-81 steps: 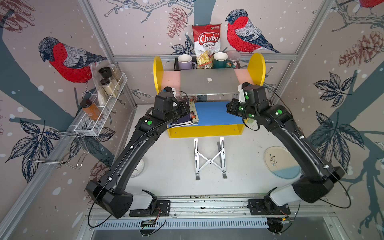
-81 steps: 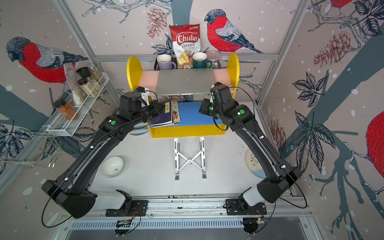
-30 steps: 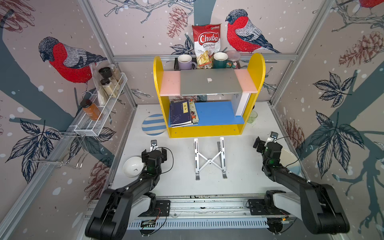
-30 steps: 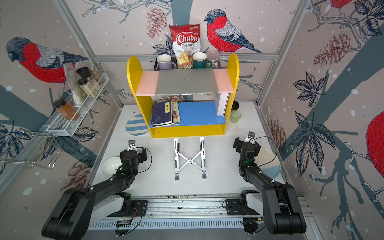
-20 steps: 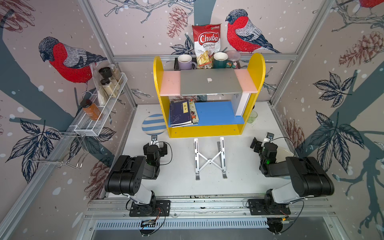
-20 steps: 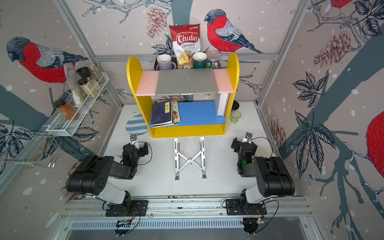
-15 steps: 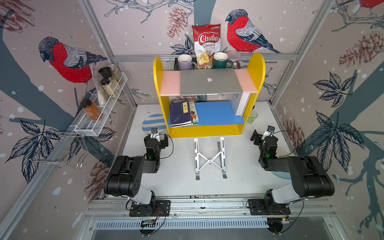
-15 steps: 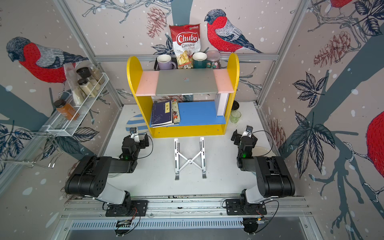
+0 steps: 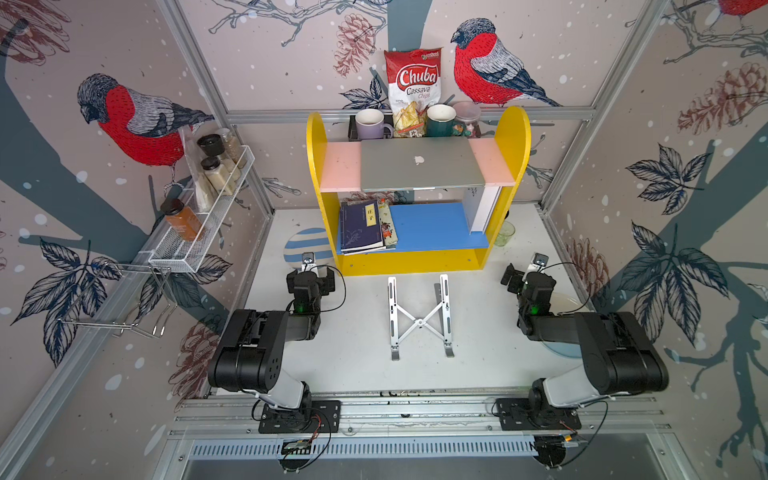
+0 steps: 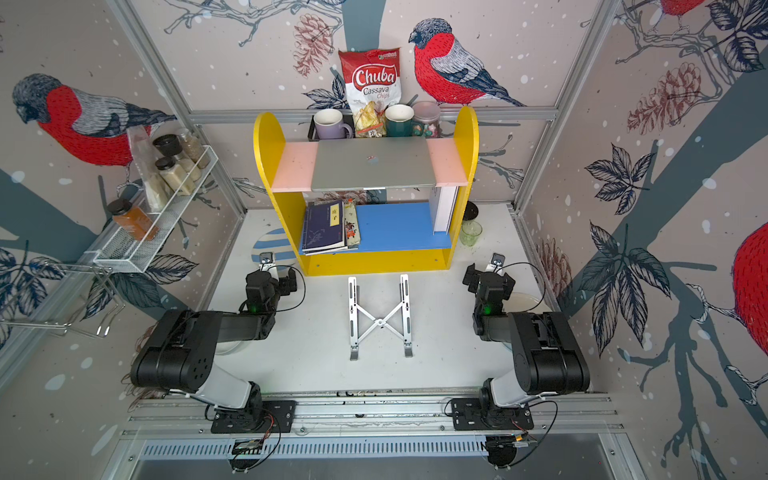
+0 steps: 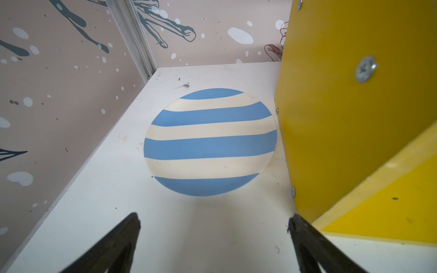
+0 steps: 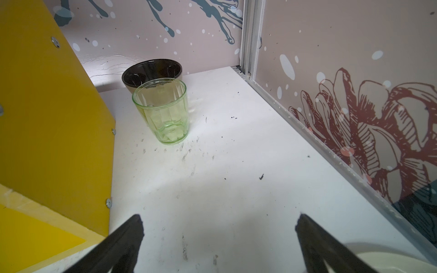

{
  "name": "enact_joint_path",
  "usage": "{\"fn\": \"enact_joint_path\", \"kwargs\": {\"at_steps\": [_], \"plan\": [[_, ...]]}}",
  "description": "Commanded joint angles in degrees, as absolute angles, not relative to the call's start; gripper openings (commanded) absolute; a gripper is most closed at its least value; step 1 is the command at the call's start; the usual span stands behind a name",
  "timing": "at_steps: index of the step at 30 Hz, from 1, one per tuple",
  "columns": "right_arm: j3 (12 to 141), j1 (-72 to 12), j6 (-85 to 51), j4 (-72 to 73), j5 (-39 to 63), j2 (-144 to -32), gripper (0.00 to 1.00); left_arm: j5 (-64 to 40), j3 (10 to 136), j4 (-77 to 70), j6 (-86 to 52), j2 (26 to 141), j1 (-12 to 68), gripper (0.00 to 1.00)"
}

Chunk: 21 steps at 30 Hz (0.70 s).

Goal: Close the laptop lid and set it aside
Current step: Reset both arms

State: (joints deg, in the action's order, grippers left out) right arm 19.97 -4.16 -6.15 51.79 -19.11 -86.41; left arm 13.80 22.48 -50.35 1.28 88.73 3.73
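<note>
Pulled back from the yellow shelf (image 9: pixel 513 137), our left tool (image 11: pixel 214 218) and right tool (image 12: pixel 220 218) hang wide apart and empty above the bench (image 9: pixel 357 320) because, we judge, the laptop (image 9: pixel 422 164) lies shut on its pink board (image 9: pixel 338 168).

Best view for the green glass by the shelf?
Right wrist: the green glass is close, upright and whole. Both top views show it tiny beside the yellow shelf; the left wrist view misses it.

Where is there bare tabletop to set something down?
Bare tabletop flanks the folding stand, up to the left arm and right arm, and lies before the green glass. Crowded: the pink board, mostly taken by the laptop.
</note>
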Motion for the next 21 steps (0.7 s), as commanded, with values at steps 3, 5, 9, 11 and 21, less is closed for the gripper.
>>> {"fn": "enact_joint_path", "kwargs": {"at_steps": [3,5,9,11,21], "plan": [[20.2,-4.1,-6.3,52.1,-19.8,-86.4,1.0,14.5,22.6,-50.6,0.6,88.8,3.5,0.97],[20.2,-4.1,-6.3,52.0,-19.6,-86.4,1.0,14.4,22.8,-50.6,0.5,88.8,3.5,0.97],[20.2,-4.0,-6.3,52.0,-19.5,-86.4,1.0,14.3,22.8,-50.5,0.5,88.8,3.5,0.97],[20.3,-4.0,-6.3,52.0,-19.5,-86.4,1.0,14.3,22.8,-50.4,0.5,88.8,3.5,0.97],[20.2,-3.4,-6.5,51.9,-18.3,-86.2,1.0,14.3,22.8,-50.3,0.5,88.8,3.5,0.97]]}}
